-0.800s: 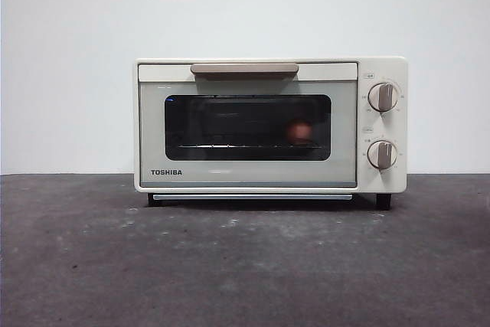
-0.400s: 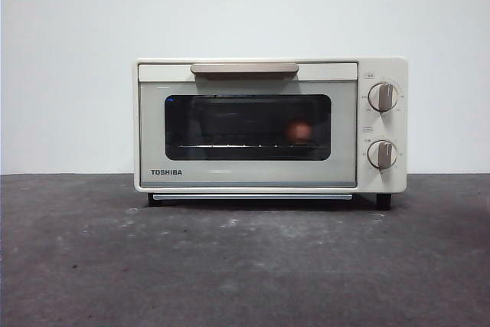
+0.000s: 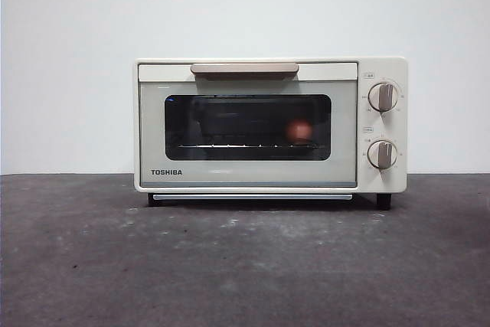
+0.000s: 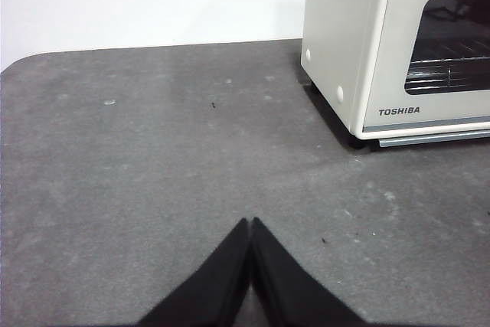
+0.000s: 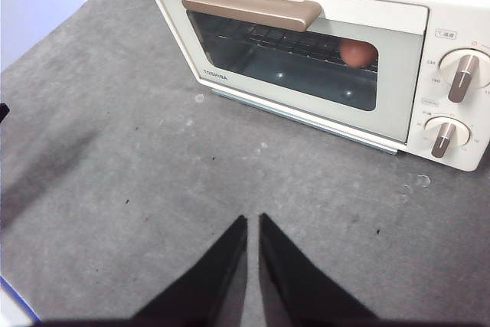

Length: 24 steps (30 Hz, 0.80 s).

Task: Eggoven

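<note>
With both arms hanging back over the table [image 3: 245, 266], we see left gripper [image 4: 251, 223] tips pressed together, right gripper [image 5: 253, 220] nearly so, both empty. Beyond: oven [image 3: 269, 124] door closed, egg [image 3: 300, 130] on the rack inside, toward the knobs [image 3: 382, 97].

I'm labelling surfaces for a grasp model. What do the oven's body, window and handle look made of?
The toaster oven body looks like cream painted metal, smooth with a soft sheen. Its window appears to be dark tinted glass: the rack and egg show through it. The handle looks like tan satin plastic or coated metal; I can't tell which.
</note>
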### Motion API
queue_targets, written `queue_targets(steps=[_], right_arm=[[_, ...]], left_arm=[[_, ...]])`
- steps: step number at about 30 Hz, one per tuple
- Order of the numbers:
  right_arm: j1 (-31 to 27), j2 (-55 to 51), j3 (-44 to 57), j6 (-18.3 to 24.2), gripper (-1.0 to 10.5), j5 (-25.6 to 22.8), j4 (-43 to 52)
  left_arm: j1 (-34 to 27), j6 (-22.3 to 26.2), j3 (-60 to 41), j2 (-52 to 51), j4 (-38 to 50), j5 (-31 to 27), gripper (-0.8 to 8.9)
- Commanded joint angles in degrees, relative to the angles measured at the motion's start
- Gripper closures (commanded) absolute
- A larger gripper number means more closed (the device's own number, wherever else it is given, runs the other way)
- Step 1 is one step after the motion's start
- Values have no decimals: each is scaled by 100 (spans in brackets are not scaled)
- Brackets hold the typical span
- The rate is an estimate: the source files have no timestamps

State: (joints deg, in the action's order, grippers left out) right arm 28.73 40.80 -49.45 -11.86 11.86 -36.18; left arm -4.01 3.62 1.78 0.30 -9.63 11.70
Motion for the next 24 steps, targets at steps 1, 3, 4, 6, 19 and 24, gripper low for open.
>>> queue_targets(steps=[1,3,4,6,19,24], right_arm=[[35,17,-26,-9,941,-7,61],[35,17,-26,-7,941,-9,61],[37,17,-26,-4,941,-7,59],[26,-26,-26,111,941,-24,79],[-2323,-1609,1517,640,941,424,2194],[-2903,-2352,2712,743,941,356,3128]], left_arm=[[-15,-24,-157,-11,26,-15,806],[-15,-22,-157,-11,26,-15,806],[-15,-22,-157,-11,26,-15,806],[-15,-22,-157,-11,26,-15,806],[-15,-22,-157,-11,26,-15,806],[-15,-22,-157,-11,26,-15,806]])
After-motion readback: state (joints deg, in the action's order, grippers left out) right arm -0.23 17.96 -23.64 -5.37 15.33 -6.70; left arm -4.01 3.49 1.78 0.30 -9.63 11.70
